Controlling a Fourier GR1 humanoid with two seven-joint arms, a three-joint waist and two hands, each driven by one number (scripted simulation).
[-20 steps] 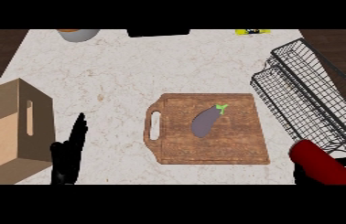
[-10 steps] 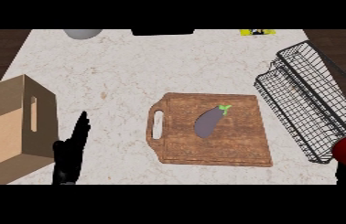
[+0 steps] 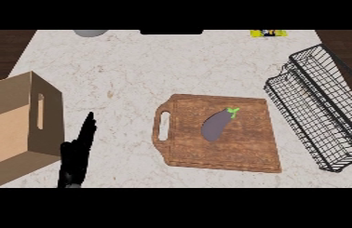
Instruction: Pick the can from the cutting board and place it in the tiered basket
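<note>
pale speckled counter (image 3: 172,64); dark wood corners (image 3: 15,45)

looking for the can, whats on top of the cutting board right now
Only an eggplant lies on the cutting board, purple with a green stem. No can shows on it. Nothing covers the board, so nothing there is hidden.

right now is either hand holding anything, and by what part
Nothing is visibly held. The left hand rests open at the lower left, fingers straight, touching nothing. The right hand is out of view.
</note>
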